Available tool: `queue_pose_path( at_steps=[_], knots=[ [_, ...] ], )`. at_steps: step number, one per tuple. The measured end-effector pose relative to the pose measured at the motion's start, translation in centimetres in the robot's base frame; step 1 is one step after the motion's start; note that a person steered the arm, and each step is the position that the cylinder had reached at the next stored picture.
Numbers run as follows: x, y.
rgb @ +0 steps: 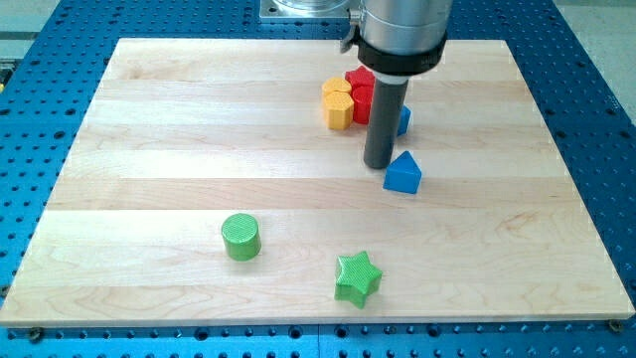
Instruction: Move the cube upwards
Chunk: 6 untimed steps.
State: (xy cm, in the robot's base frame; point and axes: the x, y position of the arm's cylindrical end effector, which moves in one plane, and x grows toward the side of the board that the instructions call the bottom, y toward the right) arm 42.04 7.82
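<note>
My tip [379, 164] rests on the wooden board [149, 149] right of centre. A blue triangular block [402, 173] sits just right of the tip, almost touching it. A second blue block [403, 120], likely the cube, is mostly hidden behind the rod, only its right edge showing. A yellow block [338, 102] and a red block [360, 91] sit together to the upper left of the tip, the red one partly hidden by the rod.
A green cylinder [240, 237] stands at the lower left of centre. A green star [358, 277] lies near the board's bottom edge. A blue perforated table [40, 119] surrounds the board.
</note>
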Motion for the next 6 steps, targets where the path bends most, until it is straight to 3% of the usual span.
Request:
queue_pose_path(
  at_steps=[2,4,6],
  knots=[
    [-8.1,6.2],
    [-5.8,3.6],
    [-10.3,3.2]
  ],
)
